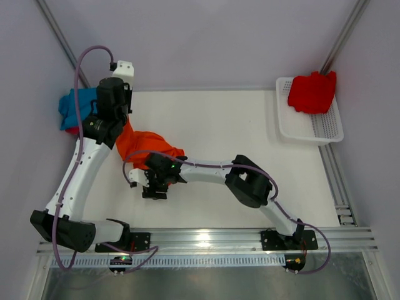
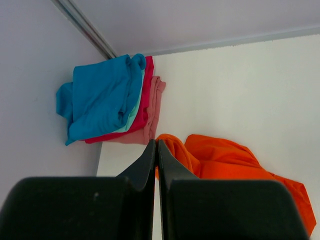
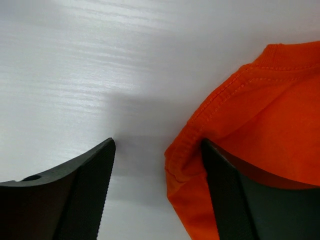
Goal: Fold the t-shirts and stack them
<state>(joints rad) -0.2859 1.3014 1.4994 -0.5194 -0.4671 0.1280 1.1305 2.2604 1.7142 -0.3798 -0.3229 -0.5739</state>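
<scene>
White worktop (image 1: 250, 125) from above: your folded stack of t-shirts (image 1: 78, 106), blue on top, sits in the far left corner. The crumpled bright orange cloth t-shirt (image 1: 150, 149) near the left edge and the bunched red t-shirt (image 1: 312, 92) in the white plastic mesh basket (image 1: 284, 128), far right corner, look not yet folded. Left wrist: left gripper (image 2: 156, 146) jaws pressed together against orange cloth; you cannot tell whether they pinch it. Right wrist: right gripper (image 3: 157, 142) jaws spread at the hem.

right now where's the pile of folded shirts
In the top view the folded stack sits at the table's far left corner, blue on top, with the orange shirt to its near right.
</scene>
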